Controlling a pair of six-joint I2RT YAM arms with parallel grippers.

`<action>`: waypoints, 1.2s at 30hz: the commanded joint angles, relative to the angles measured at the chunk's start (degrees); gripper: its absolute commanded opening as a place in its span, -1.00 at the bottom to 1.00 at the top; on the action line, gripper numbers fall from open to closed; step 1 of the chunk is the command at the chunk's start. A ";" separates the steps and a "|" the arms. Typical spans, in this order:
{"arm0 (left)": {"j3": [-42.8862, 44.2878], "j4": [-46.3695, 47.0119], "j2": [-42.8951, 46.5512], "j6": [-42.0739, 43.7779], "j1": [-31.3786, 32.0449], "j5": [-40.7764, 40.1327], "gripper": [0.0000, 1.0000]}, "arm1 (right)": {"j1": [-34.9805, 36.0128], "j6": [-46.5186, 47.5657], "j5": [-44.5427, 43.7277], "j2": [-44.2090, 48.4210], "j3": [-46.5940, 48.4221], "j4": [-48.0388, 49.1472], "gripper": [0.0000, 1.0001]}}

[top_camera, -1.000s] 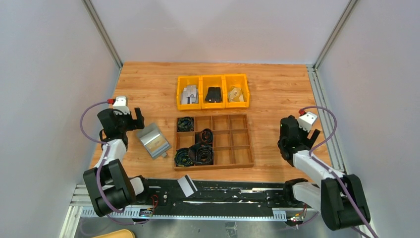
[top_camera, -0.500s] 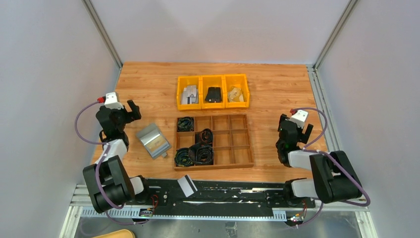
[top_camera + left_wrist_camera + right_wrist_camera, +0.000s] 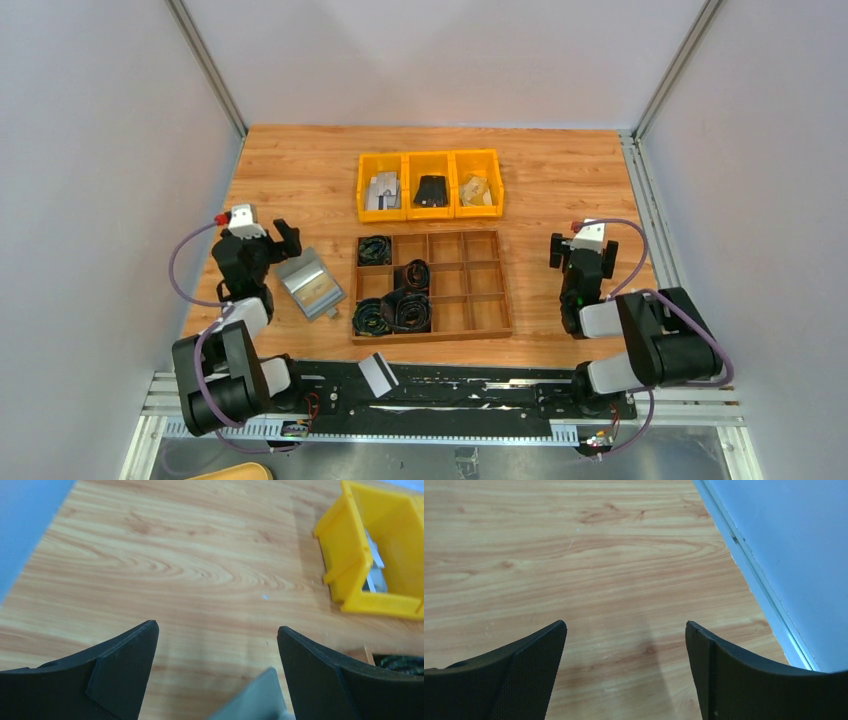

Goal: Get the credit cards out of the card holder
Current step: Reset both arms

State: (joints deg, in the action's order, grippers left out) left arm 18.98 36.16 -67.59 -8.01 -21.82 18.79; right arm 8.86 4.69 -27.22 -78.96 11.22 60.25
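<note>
The card holder (image 3: 310,283) lay on the wooden table (image 3: 300,160), just left of the divider tray (image 3: 470,300), in the same place as before.
Since half a second earlier the left gripper (image 3: 288,238) had come nearer and hung just beside the holder's far corner, fingers spread, holding nothing. The right gripper (image 3: 582,260) had turned inward, well apart past the tray, also spread and empty. Only the left wrist view showed a grey corner of the holder low between the fingers (image 3: 125,665), and silvery credit cards (image 3: 376,572) inside the yellow bin (image 3: 345,545).
</note>
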 commanded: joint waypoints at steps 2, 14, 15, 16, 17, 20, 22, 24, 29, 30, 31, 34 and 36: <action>-5.58 13.00 -0.59 -0.38 4.49 -2.03 1.00 | -0.68 3.06 2.75 -3.94 -2.92 11.81 0.88; -8.07 24.64 -10.33 13.23 28.89 -30.76 1.00 | -2.80 0.55 4.23 -3.79 0.91 3.21 0.91; -7.61 23.78 -10.28 12.73 28.53 -31.28 1.00 | -3.03 0.42 4.53 -3.53 1.11 2.54 0.91; -8.06 25.21 -10.67 12.54 28.43 -31.38 1.00 | -3.07 0.45 4.59 -3.56 1.00 2.73 0.91; -8.27 26.40 -11.10 12.59 28.42 -31.36 1.00 | -3.06 0.61 4.59 -3.69 0.80 3.48 0.91; -8.07 25.28 -10.73 12.49 28.42 -31.35 1.00 | -3.04 0.76 4.68 -3.67 0.42 4.31 0.91; -8.34 26.17 -10.80 12.49 28.42 -31.46 1.00 | -3.06 0.76 4.71 -3.58 0.33 4.42 0.91; -8.35 26.07 -10.74 12.42 28.42 -31.62 1.00 | -3.06 0.76 4.68 -3.42 0.25 4.54 0.92; -8.44 26.23 -10.67 12.41 28.42 -31.71 1.00 | -3.06 0.76 4.78 -3.48 0.29 4.35 0.92; -8.47 26.23 -10.76 12.41 28.42 -31.71 1.00 | -3.06 0.76 4.83 -3.48 0.29 4.35 0.92; -8.52 26.24 -10.66 12.41 28.42 -31.71 1.00 | -3.06 0.76 4.77 -3.51 0.29 4.43 0.92; -8.41 26.18 -10.80 12.41 28.42 -31.70 1.00 | -3.06 0.76 4.83 -3.48 0.29 4.38 0.93; -8.38 26.15 -10.80 12.49 28.42 -31.62 1.00 | -3.06 0.76 4.84 -3.48 0.29 4.43 0.93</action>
State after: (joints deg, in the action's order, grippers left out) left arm 10.37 59.92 -78.17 3.73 6.50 -11.27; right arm 6.68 5.98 -22.48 -82.98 11.40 64.69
